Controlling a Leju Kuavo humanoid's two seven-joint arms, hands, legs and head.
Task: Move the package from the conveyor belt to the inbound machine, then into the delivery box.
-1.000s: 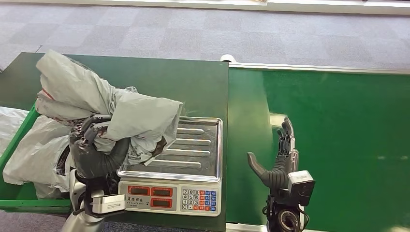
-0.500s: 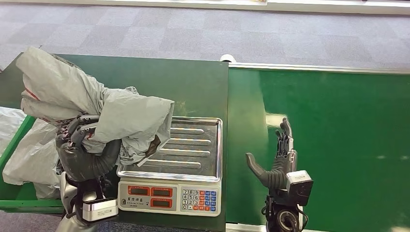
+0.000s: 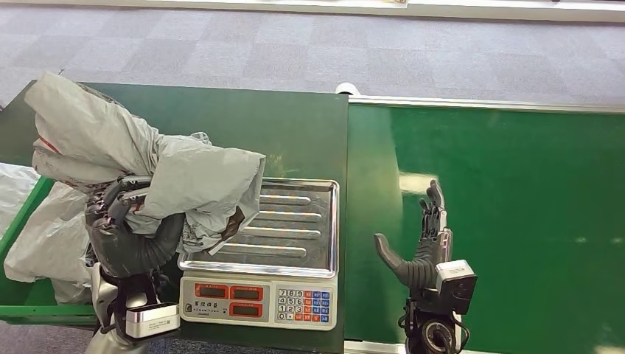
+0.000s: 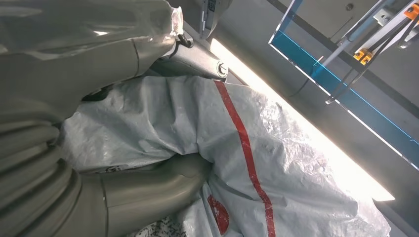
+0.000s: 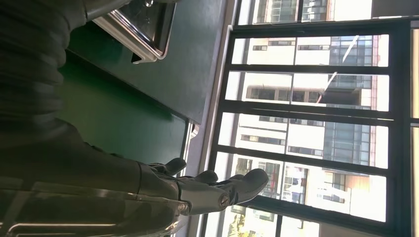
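The left hand (image 3: 129,240) grips the grey package (image 3: 147,166) from below, raised at the scale's (image 3: 273,251) nine o'clock. The right hand (image 3: 424,247) hovers over the belt (image 3: 516,221) at three o'clock, fingers straight, thumb spread, holding nothing.

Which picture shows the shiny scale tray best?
The head view: the steel scale tray lies nearly whole, ribs plain, with the grey package in the left hand covering its left edge. The right wrist view catches one corner of it. The left wrist view looks at the package instead.
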